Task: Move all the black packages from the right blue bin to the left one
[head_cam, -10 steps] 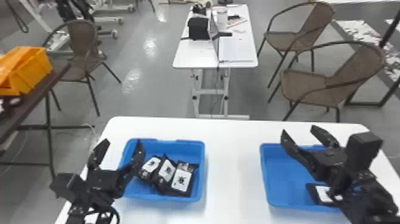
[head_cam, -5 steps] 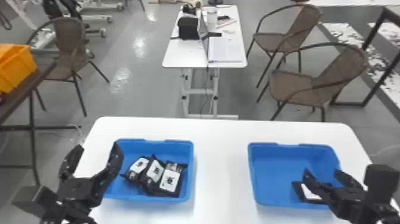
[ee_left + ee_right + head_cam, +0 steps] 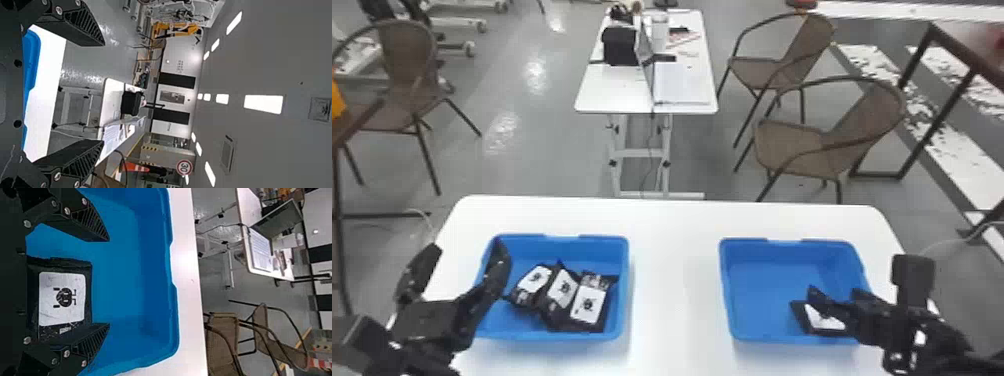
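Counter (image 3: 677,275): one, white, rounded corners, carrying both bins. Left blue bin (image 3: 604,245): one, open-topped, on the counter's left side. Right blue bin (image 3: 757,290): one, matching, well apart from it. Left gripper (image 3: 467,247): jaws wide, at the left bin's left wall in the head view. Right gripper (image 3: 833,292): jaws wide, over the right bin. Black packages (image 3: 563,290), white-labelled: three, bunched in the left bin. Black package (image 3: 824,320), same pattern: one, flat in the right bin, between the spread jaws in the wrist view.

Seemingly 30 on round sign (image 3: 184,167)
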You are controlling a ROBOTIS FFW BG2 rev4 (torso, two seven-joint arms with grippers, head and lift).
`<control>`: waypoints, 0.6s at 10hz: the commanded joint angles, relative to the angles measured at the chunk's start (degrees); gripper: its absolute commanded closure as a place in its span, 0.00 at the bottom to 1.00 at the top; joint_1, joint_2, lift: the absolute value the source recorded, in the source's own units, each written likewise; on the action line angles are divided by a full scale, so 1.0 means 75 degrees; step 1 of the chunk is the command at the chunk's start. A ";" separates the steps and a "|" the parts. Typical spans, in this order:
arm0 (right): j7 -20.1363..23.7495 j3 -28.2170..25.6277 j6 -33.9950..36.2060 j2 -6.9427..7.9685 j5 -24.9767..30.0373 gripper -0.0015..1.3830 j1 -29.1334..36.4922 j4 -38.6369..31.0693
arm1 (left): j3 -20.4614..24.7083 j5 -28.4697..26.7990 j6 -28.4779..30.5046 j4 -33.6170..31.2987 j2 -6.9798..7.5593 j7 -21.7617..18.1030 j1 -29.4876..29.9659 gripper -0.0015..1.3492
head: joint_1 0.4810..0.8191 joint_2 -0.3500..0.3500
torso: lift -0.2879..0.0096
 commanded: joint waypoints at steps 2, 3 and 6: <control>0.0087 0.0020 0.0858 -0.0054 0.0574 0.20 -0.0436 0.0207 | -0.0010 -0.0021 0.0030 0.0002 -0.0020 0.0000 -0.0010 0.11 | 0.63 0.43 | 0.97; 0.0087 0.0020 0.1245 -0.0054 0.0750 0.20 -0.0623 0.0301 | -0.0010 -0.0021 0.0030 0.0002 -0.0020 0.0000 -0.0010 0.11 | 0.63 0.42 | 0.97; 0.0369 0.0090 0.1421 -0.0042 0.1195 0.20 -0.0881 0.0664 | -0.0022 -0.0067 0.0007 0.0002 -0.0020 0.0000 -0.0022 0.11 | 0.63 0.41 | 0.97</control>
